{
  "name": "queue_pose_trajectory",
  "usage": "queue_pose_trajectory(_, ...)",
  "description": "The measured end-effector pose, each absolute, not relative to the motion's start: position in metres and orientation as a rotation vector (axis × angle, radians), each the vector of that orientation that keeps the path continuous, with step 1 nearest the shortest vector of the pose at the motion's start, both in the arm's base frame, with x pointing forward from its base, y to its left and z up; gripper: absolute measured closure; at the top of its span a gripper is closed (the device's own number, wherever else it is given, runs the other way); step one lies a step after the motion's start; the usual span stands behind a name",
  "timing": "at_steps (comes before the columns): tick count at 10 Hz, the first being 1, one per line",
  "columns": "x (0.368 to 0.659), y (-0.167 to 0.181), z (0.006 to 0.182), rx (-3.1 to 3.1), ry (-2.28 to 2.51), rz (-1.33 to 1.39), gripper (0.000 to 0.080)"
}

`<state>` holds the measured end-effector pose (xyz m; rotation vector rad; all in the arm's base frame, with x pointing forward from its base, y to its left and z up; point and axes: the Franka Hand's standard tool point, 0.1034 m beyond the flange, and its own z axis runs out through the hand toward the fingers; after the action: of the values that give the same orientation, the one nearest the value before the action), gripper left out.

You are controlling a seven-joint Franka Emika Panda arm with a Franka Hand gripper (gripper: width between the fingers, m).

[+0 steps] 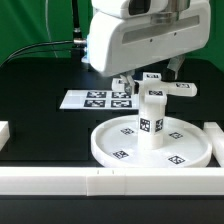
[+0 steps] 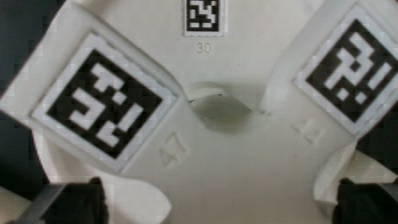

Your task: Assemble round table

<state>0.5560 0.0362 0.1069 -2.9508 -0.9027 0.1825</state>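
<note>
From the exterior view, the round disc (image 1: 150, 146) lies on the black table (image 1: 40, 120) with the short post (image 1: 151, 118) upright at its centre. On top of the post, the cross-shaped piece (image 1: 165, 87) sits under the arm. At the wrist, that tagged cross-shaped piece (image 2: 214, 110) lies between the fingertips (image 2: 71, 200); whether the gripper (image 2: 210, 200) grips it, I cannot tell.

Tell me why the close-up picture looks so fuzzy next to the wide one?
Wrist view: the cross-shaped piece fills the frame at close range, tags soft-edged, dark blurred end effector fingers in the corners. Exterior view: sharper, evenly lit; the round disc and post read clearly against the black table, shadows faint.
</note>
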Motion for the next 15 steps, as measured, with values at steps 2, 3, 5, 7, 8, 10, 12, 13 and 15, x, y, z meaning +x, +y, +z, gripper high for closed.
queue_pose_trajectory(2, 0.558, 0.036, 0.110, -2.953, -0.902, 0.173, 0.0427)
queue_pose_trajectory(3, 0.560, 0.033, 0.111, -2.959, -0.895, 0.169, 0.0563)
queue_pose_trajectory(5, 0.560, 0.031, 0.111, -2.961, -0.892, 0.168, 0.0731)
queue_pose_trajectory(7, 0.561, 0.031, 0.112, -2.961, -0.892, 0.167, 0.0795)
queue_pose_trajectory(8, 0.561, 0.031, 0.112, -2.961, -0.892, 0.167, 0.0795)
queue_pose_trajectory(10, 0.561, 0.031, 0.113, -2.951, -0.927, 0.165, 0.0798)
queue_pose_trajectory(12, 0.563, 0.033, 0.120, -2.917, -0.999, 0.188, 0.0771)
queue_pose_trajectory(13, 0.565, 0.033, 0.121, -2.914, -0.998, 0.197, 0.0771)
queue_pose_trajectory(15, 0.564, 0.033, 0.119, -2.914, -0.997, 0.199, 0.0409)
